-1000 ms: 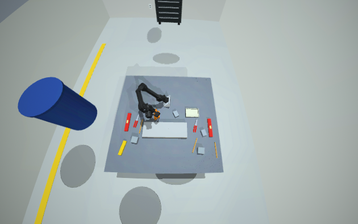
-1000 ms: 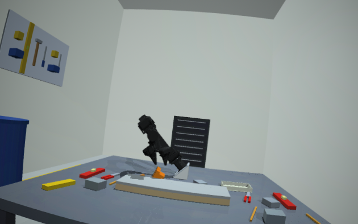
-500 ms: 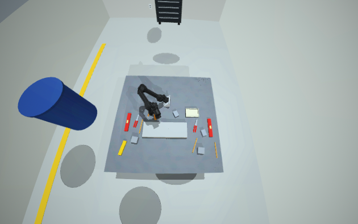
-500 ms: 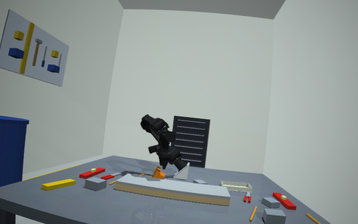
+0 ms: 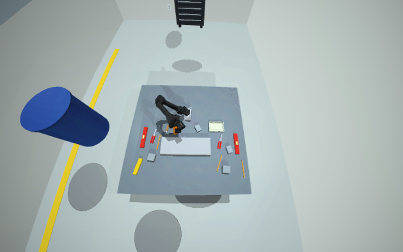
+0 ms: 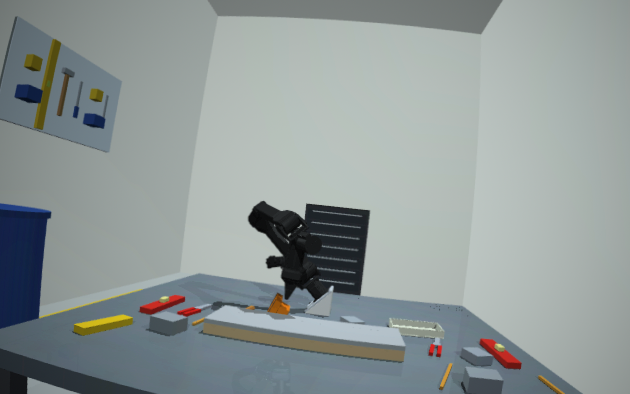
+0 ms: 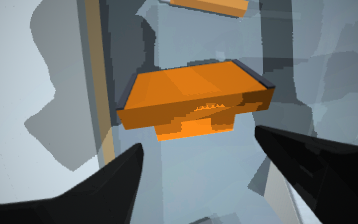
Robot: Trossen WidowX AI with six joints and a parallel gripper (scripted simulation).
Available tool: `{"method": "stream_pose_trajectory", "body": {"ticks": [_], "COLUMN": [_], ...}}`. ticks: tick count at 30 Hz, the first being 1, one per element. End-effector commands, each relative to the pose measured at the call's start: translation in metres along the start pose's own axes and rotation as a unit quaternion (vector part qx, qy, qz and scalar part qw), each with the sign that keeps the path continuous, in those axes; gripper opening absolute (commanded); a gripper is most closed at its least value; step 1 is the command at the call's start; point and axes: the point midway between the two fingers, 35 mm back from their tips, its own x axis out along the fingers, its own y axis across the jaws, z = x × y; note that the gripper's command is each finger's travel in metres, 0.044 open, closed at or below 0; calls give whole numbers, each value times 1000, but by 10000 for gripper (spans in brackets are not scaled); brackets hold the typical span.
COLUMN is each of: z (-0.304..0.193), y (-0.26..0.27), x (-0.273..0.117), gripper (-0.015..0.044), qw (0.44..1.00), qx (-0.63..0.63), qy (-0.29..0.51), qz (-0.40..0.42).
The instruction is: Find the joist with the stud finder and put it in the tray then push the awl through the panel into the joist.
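The orange stud finder stands on the table just behind the panel. My gripper is open and empty, its fingertips pointing toward the stud finder and apart from it in the wrist view. The awl's orange handle shows at the top of the wrist view; the awl lies left of the stud finder in the top view. The pale floor panel lies flat, and the joist is hidden. The pale tray stands at the right, behind the panel.
A grey block lies between the white arm mount and the tray. Red levels, red-handled pliers, pencils and more grey blocks lie around the panel. A yellow bar lies front left.
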Motion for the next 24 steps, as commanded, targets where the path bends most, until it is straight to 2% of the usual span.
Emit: {"method": "stream_pose_trajectory", "body": {"ticks": [1,24], "z": [-1,-4], "y": [-1,-1], "x": [6,43], "gripper": [440,440], "qw": [1000,1000], "qx": [-1,0], "qy": [-3,-4], "qz": [-2,-2]}}
